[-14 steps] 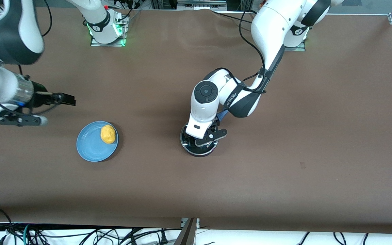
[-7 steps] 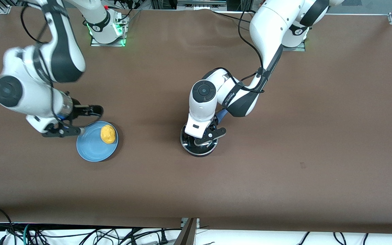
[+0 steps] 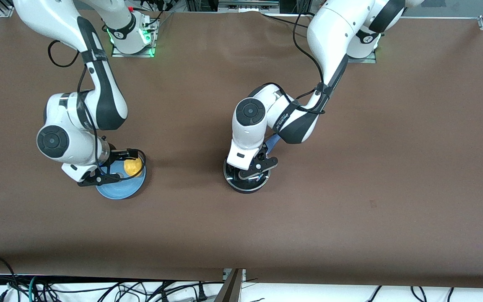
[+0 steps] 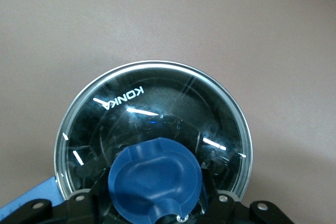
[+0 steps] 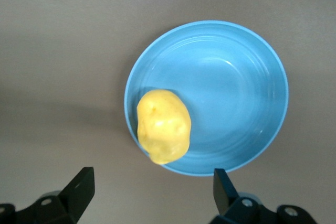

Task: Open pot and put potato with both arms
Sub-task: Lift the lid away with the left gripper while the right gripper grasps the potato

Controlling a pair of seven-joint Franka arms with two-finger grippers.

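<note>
The pot [image 3: 246,179] stands on the brown tabletop [image 3: 350,188] at about its middle, at about the same height in the front view as the blue plate. Its clear glass lid [image 4: 157,114] is still seated all round the rim. The left gripper [image 3: 253,169] is down on it, its fingers standing either side of the blue knob [image 4: 155,178]; whether they have actually pinched it I cannot tell. That knob is the only sensible hold: the glass dome looks smooth and slippery, probably breakable, and heavy enough to swing if caught off-centre. A straight lift seems safest, since the small pan looks light and could drag along if the lid sticks. Its blue handle [image 3: 271,144] pokes out under the left arm, toward the bases.

Toward the right arm's end of the table, and about level with the pot, the blue plate [image 3: 118,191] carries the potato [image 5: 163,125]. It lies near the plate's edge. The right gripper [image 3: 126,165] hovers over it with its fingers [image 5: 79,187] spread wide, one out past the rim and one over the plate.

The potato is lumpy and oval, likely light and firm. I would close across its narrow waist, as the rounded ends could squirt free.
</note>
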